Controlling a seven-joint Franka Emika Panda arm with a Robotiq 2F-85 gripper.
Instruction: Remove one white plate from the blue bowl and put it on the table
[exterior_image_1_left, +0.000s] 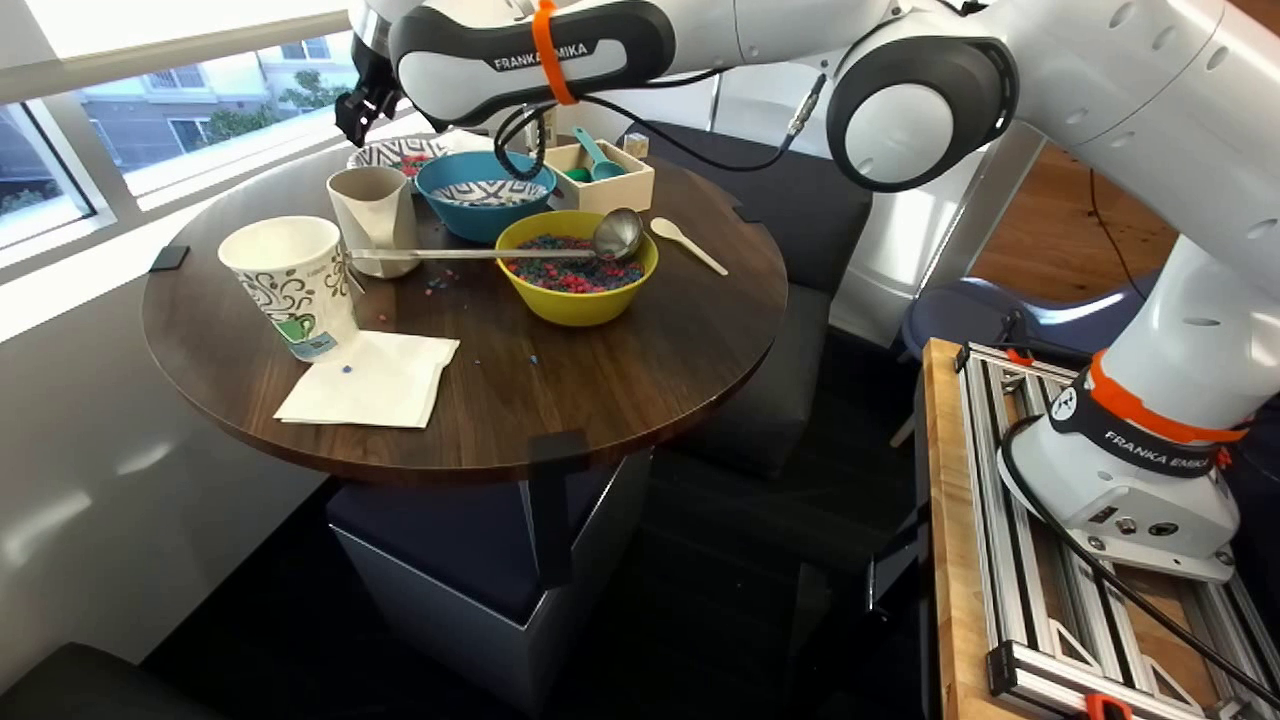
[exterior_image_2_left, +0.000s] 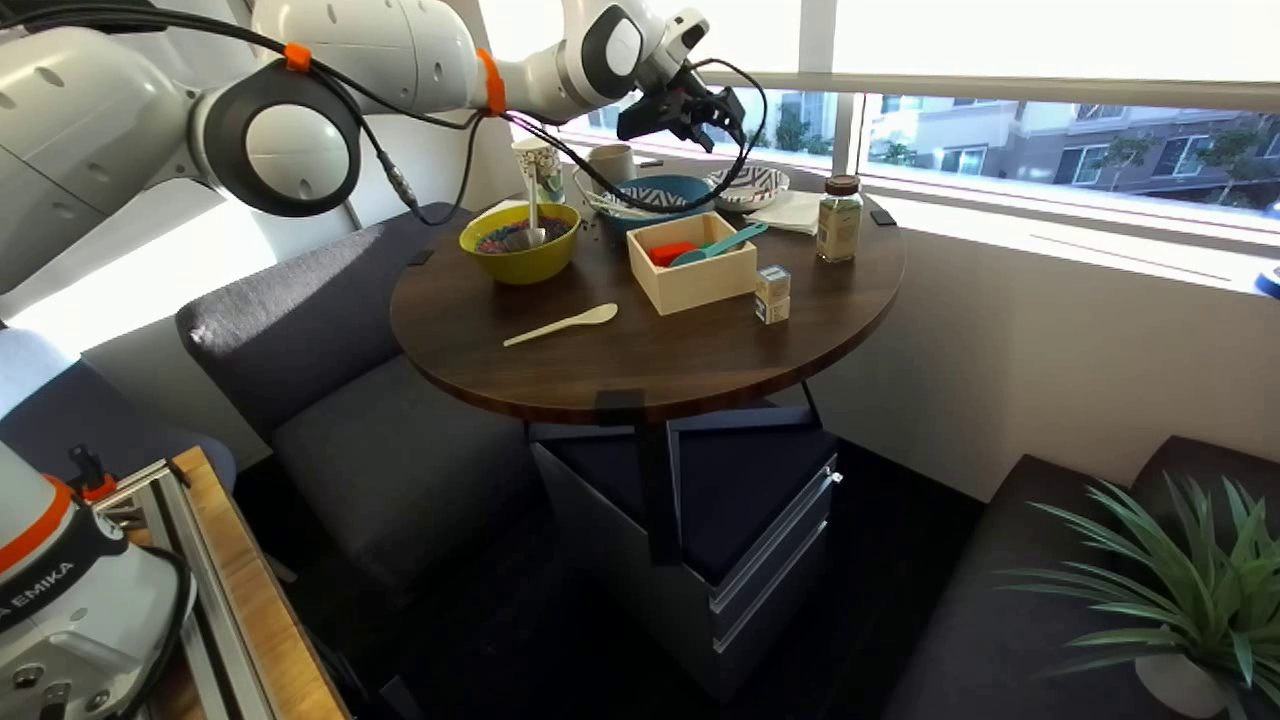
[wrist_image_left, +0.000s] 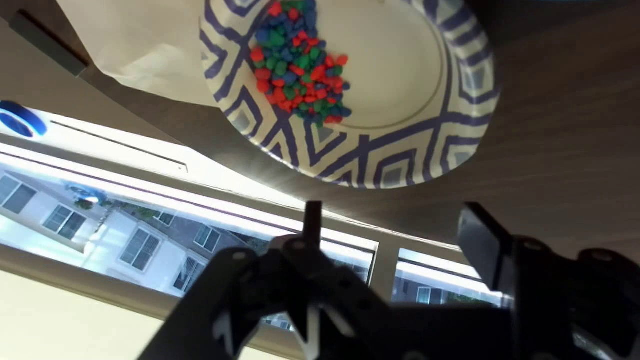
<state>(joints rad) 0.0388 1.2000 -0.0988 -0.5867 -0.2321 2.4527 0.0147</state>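
Arm (exterior_image_1_left: 905, 125) marked "FRANKA EMIKA" has its claw (wrist_image_left: 392, 215) gaping; the blue bowl (exterior_image_1_left: 470, 222) holds a plate (exterior_image_1_left: 485, 193).

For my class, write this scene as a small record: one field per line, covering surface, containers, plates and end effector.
Surface: round dark brown wooden table
Container 1: round blue bowl, with at least one white, dark-patterned paper plate inside
Container 2: round yellow-green bowl, holding coloured bits and the head of a long-handled metal ladle
Container 3: pale rectangular wooden box, with a teal plastic scoop in it
Second plate: similar patterned paper plate beside the blue bowl, carrying red, green and blue bits
End effector: open, nothing between its fingers
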